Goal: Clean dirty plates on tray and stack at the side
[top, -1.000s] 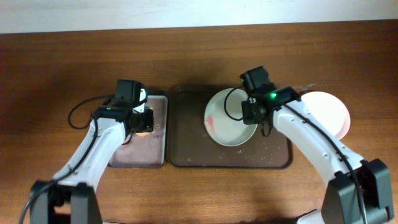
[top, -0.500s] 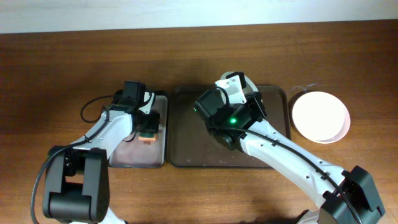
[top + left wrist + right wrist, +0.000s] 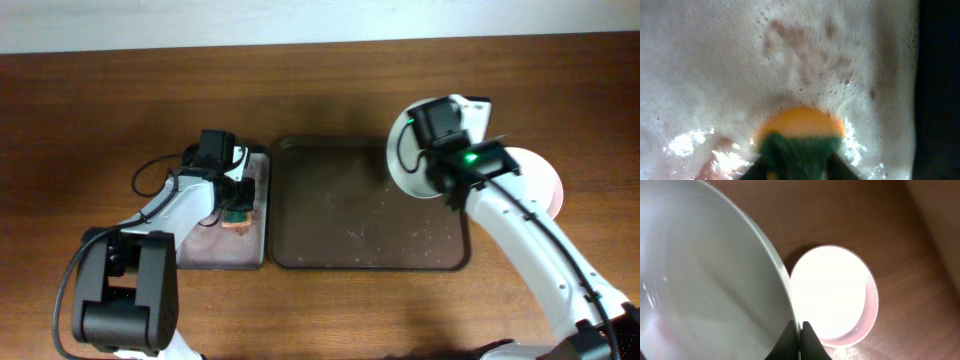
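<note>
My right gripper (image 3: 432, 170) is shut on the rim of a faintly greenish white plate (image 3: 405, 155) and holds it above the right end of the dark brown tray (image 3: 340, 215). In the right wrist view the held plate (image 3: 700, 280) fills the left side, pinched by my fingers (image 3: 801, 330). Another white plate (image 3: 535, 180) lies on the table right of the tray, also in the right wrist view (image 3: 832, 295). My left gripper (image 3: 237, 205) is opening on an orange and green sponge (image 3: 800, 135), pressed on the wet floor of the small tray (image 3: 220, 245).
The small black-rimmed tray stands left of the brown tray, its inside foamy and wet (image 3: 740, 65). Crumbs lie scattered on the brown tray floor. Bare wooden table (image 3: 300, 90) lies behind and in front of both trays.
My right arm has swung from over the tray's middle to the right, carrying the plate towards the plate on the table. My left gripper stays on the small tray with the sponge.
</note>
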Robot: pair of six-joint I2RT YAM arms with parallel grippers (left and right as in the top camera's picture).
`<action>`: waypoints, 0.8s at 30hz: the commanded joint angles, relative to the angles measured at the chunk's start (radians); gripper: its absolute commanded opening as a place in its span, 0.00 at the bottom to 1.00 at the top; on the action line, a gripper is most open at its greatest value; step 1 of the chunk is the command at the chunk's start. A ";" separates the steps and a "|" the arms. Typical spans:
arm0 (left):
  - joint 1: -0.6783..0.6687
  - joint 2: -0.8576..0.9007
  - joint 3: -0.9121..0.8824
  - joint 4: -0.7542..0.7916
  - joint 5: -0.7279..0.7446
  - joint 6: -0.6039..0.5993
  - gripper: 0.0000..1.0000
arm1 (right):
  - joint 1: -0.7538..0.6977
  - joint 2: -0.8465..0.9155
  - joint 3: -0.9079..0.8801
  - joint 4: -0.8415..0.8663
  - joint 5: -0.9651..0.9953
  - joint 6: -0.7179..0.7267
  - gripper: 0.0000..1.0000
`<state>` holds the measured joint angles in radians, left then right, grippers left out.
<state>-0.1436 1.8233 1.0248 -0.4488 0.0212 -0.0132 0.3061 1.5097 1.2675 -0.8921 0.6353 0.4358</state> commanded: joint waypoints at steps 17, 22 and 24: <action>0.003 -0.025 0.010 -0.196 0.114 -0.002 0.47 | -0.850 0.066 -0.028 -0.032 -0.542 0.018 0.29; 0.003 -0.156 0.082 -0.219 0.010 -0.081 0.59 | -0.842 0.068 -0.028 0.005 -0.962 -0.165 0.50; 0.003 -0.220 0.082 -0.222 -0.003 -0.130 0.70 | -0.787 0.068 -0.028 0.000 -1.063 -0.235 0.51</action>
<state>-0.1432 1.7004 1.0817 -0.6659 0.0681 -0.0666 -0.5320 1.5749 1.2514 -0.8883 -0.2550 0.3008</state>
